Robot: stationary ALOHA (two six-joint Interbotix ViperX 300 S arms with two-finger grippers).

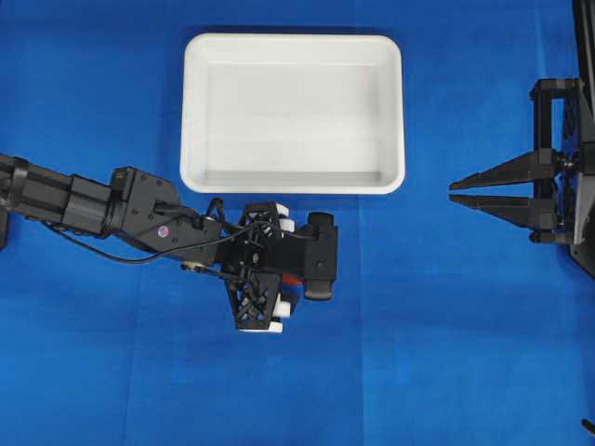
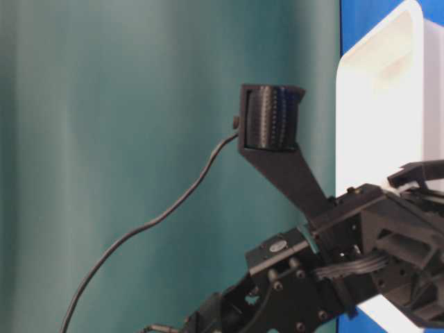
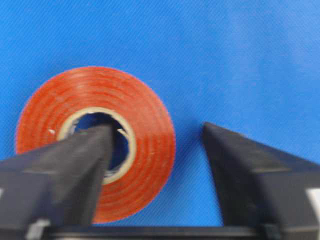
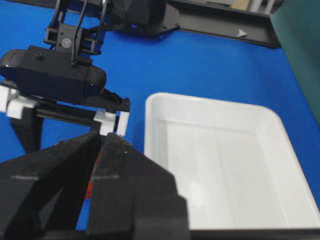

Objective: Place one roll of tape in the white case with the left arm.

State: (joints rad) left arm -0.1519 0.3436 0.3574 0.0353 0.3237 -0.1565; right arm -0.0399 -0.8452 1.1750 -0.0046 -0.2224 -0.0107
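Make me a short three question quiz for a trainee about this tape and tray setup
1. True or false: the roll of tape already lies inside the white case.
2. In the left wrist view, where does the left gripper have its fingers: A) both outside the roll, B) one in the roll's centre hole and one outside the ring, C) both in the hole?
3. Fill in: in the overhead view the right gripper sits to the ____ of the case.

Key: 1 false, it lies on the blue cloth. 2 B. 3 right.
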